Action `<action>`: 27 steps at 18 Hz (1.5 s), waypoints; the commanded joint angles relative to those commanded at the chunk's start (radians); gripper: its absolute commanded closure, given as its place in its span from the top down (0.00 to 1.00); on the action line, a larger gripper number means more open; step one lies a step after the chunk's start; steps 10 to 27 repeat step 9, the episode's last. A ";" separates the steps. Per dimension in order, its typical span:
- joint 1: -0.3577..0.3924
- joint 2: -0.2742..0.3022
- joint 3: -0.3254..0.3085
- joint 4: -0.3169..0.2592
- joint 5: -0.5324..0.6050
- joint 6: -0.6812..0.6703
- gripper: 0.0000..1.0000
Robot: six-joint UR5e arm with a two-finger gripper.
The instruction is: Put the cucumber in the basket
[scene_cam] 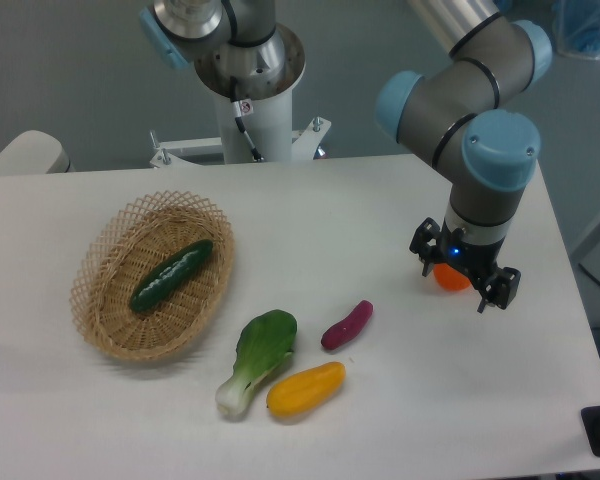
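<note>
The dark green cucumber point(172, 275) lies diagonally inside the tan wicker basket point(105, 330) on the left of the table. My gripper point(464, 275) hangs far to the right of it, above the table's right side, open with nothing between its fingers. An orange fruit point(450, 278) sits right behind the fingers and is partly covered by them.
A bok choy point(257, 358), a yellow vegetable point(306, 389) and a small purple sweet potato point(347, 324) lie in front of the table's middle. The arm's white base column point(252, 110) stands at the back edge.
</note>
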 joint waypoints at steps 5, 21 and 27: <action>0.000 0.000 -0.005 0.002 0.005 -0.003 1.00; -0.003 0.000 -0.008 0.002 0.005 -0.003 1.00; -0.003 0.000 -0.008 0.002 0.005 -0.003 1.00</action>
